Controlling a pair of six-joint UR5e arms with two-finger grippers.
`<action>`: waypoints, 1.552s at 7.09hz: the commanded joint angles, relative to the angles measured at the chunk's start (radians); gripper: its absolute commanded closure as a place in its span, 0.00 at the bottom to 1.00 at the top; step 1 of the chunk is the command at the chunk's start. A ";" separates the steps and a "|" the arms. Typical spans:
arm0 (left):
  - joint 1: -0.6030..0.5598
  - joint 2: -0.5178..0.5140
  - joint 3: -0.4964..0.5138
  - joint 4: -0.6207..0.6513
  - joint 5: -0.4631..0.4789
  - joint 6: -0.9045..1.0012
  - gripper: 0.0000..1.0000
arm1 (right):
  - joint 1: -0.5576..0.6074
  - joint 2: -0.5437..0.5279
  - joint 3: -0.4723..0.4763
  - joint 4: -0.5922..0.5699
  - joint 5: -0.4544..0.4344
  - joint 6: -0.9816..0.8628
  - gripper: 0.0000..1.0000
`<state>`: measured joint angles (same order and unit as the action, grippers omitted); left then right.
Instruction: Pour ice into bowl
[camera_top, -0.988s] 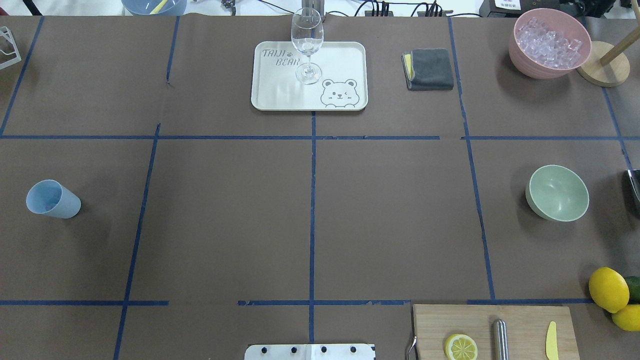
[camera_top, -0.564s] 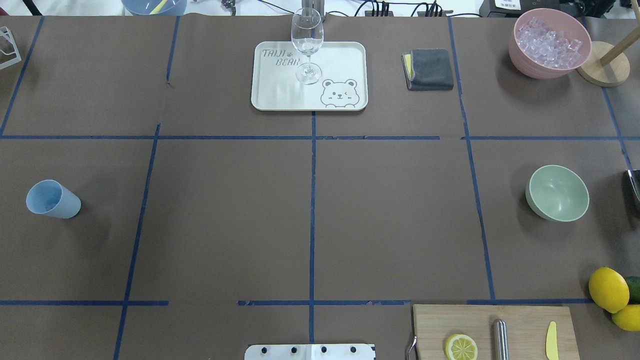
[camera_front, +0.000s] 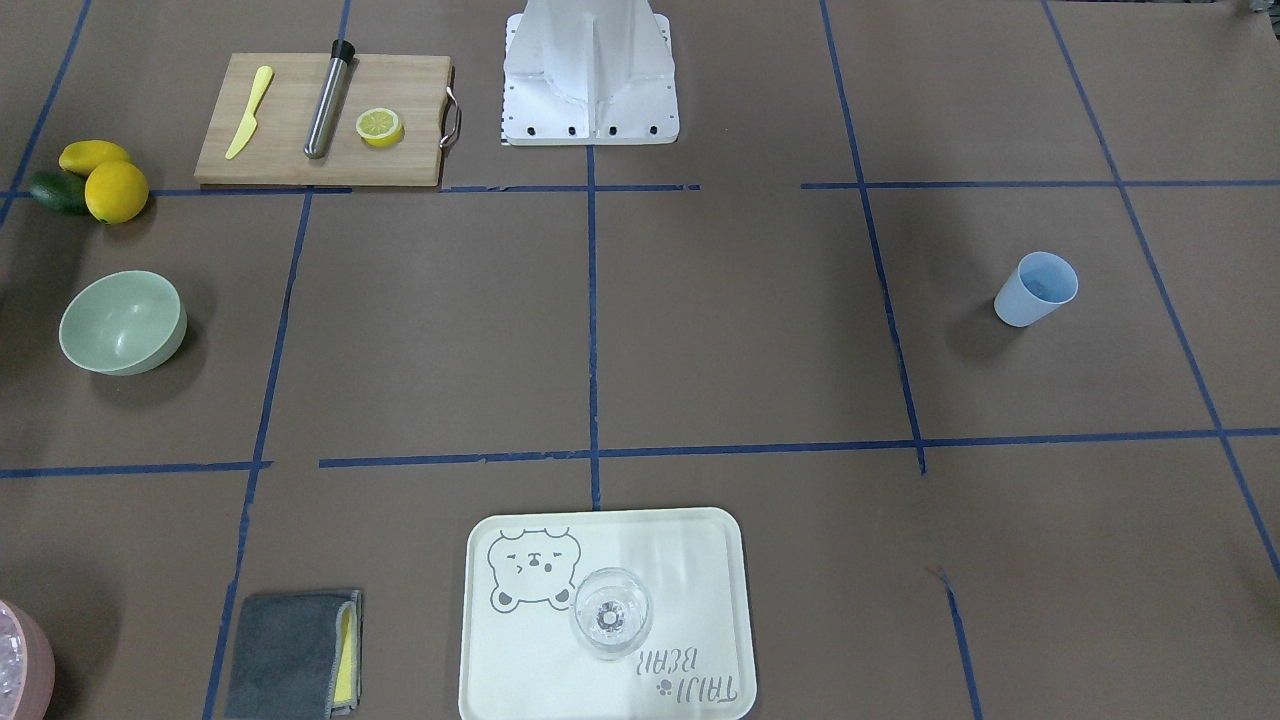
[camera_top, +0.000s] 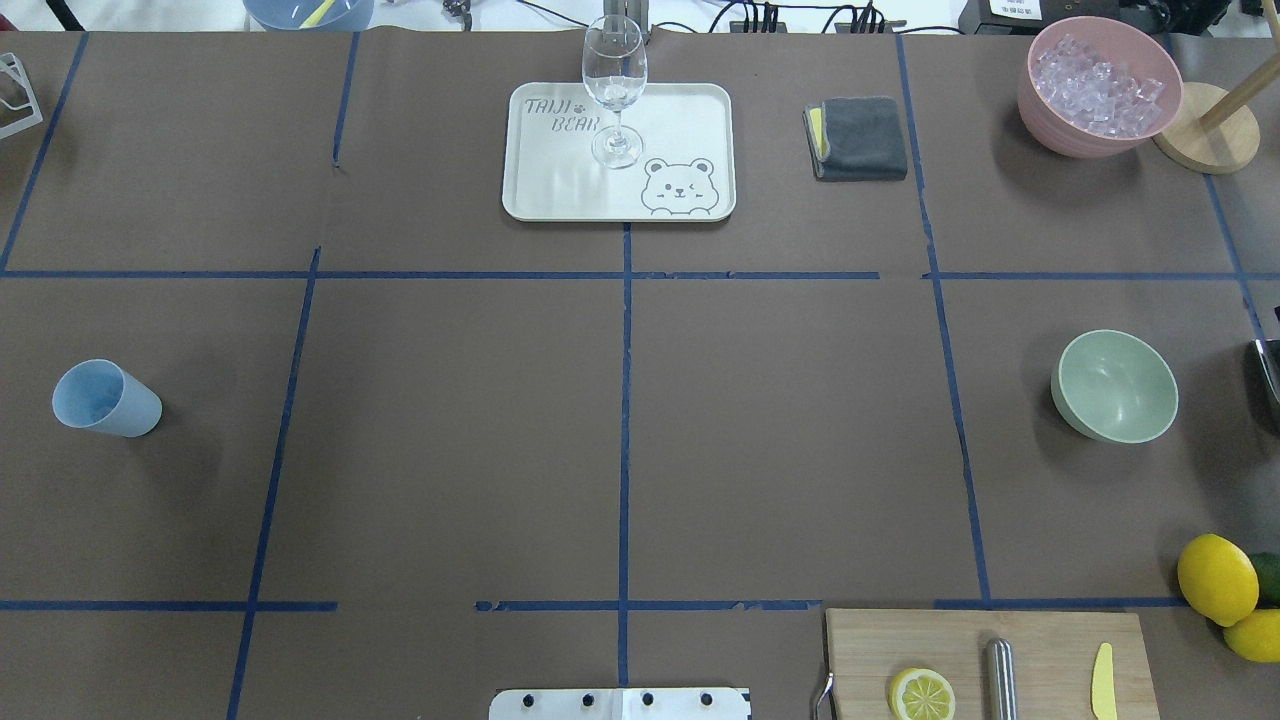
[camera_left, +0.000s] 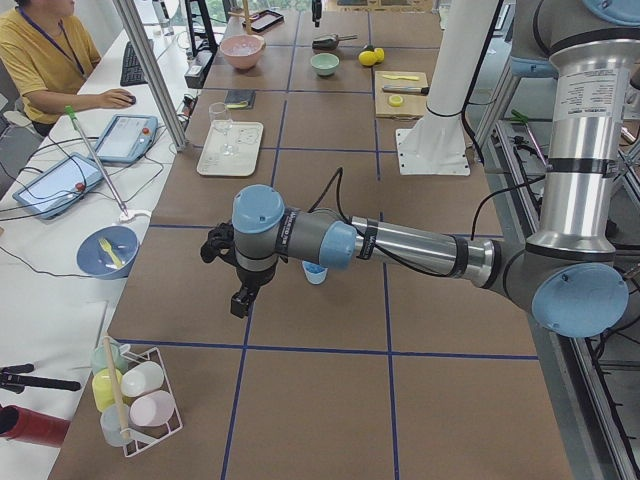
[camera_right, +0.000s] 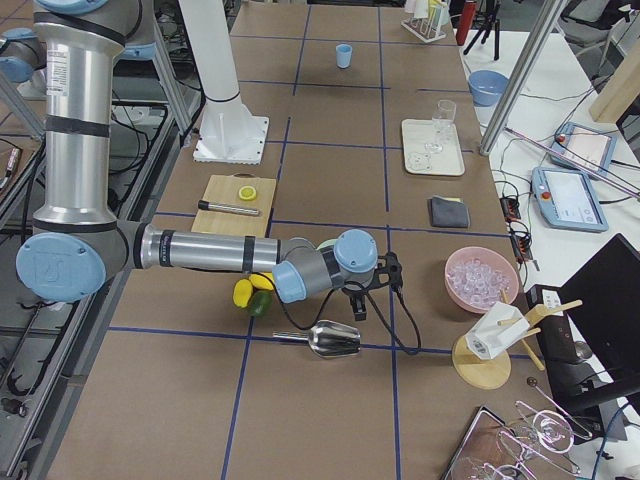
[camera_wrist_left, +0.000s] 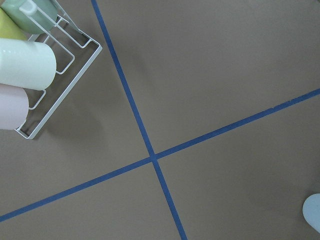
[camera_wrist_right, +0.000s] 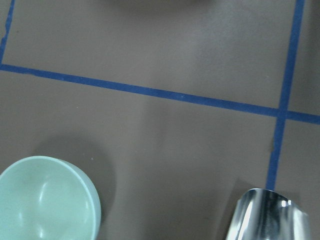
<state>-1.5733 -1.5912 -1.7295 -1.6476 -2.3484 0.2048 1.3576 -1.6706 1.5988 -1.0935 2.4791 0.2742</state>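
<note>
The pale sage-green bowl (camera_top: 1115, 385) stands empty at the table's right; it also shows in the front view (camera_front: 122, 322) and the right wrist view (camera_wrist_right: 45, 200). Clear ice cubes (camera_top: 1098, 85) fill a pink bowl (camera_top: 1050, 125) at the far right corner. A metal scoop (camera_wrist_right: 267, 215) lies right of the green bowl. A blue cup (camera_top: 100, 398) stands at the left. My right gripper (camera_right: 362, 300) hovers near the green bowl and scoop; my left gripper (camera_left: 240, 297) hovers left of the blue cup. Both show only in side views, so I cannot tell whether they are open or shut.
A cream tray (camera_top: 680, 110) holds a wine glass (camera_top: 614, 80). A grey cloth (camera_top: 858, 138) lies beside it. A cutting board (camera_top: 1050, 640) carries a lemon half, a metal muddler and a yellow knife. Lemons (camera_top: 1215, 578) lie nearby. A wire rack (camera_wrist_left: 55, 75) of cups stands far left.
</note>
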 joint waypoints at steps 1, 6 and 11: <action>0.001 0.002 -0.005 0.000 0.000 0.002 0.00 | -0.154 -0.012 0.007 0.233 -0.040 0.353 0.00; 0.001 0.014 -0.013 -0.001 0.000 0.007 0.00 | -0.325 -0.021 -0.037 0.297 -0.236 0.465 0.13; 0.001 0.017 -0.010 -0.006 -0.006 0.007 0.00 | -0.322 -0.015 0.012 0.297 -0.211 0.470 1.00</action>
<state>-1.5723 -1.5751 -1.7448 -1.6515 -2.3500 0.2118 1.0345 -1.6877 1.5799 -0.7944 2.2559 0.7429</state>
